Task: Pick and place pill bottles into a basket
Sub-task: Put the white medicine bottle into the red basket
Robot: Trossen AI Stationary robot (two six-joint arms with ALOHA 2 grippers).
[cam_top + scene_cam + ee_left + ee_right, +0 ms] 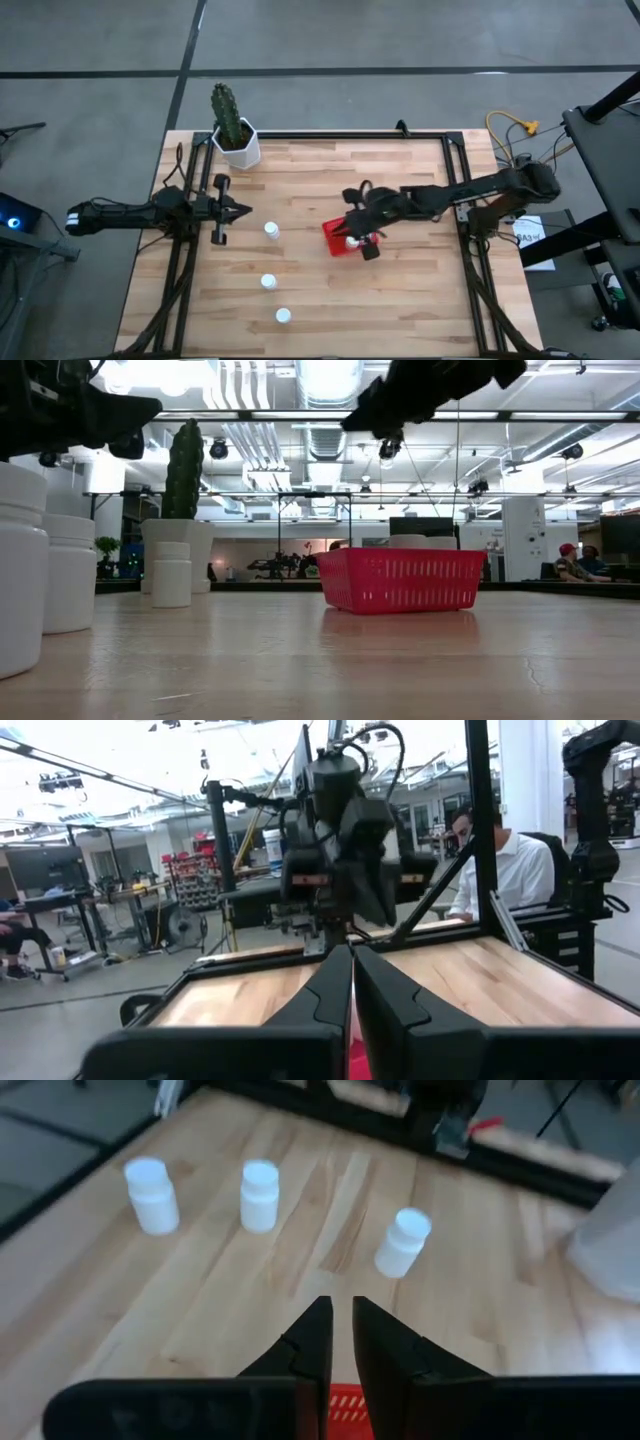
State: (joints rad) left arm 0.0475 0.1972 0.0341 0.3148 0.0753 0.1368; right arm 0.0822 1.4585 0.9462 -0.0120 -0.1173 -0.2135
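The red basket (336, 240) stands mid-table and also shows in the low view (400, 580), with white bottle tops (407, 541) above its rim. Three pill bottles stand on their bases left of it: one (271, 230), a second (268, 282) and a third (283, 316). They also show in the right wrist view: one (152, 1195), a second (259, 1195) and a third (403, 1240). My right gripper (341, 1320) hovers above the basket, fingers close together and empty. My left gripper (352, 970) is shut and empty, held above the table's left part (240, 210), pointing right.
A white pot with a green cactus (234, 135) stands at the table's far left corner. A black frame (350, 134) runs around the table's edges. People sit in the room beyond the table (500, 860).
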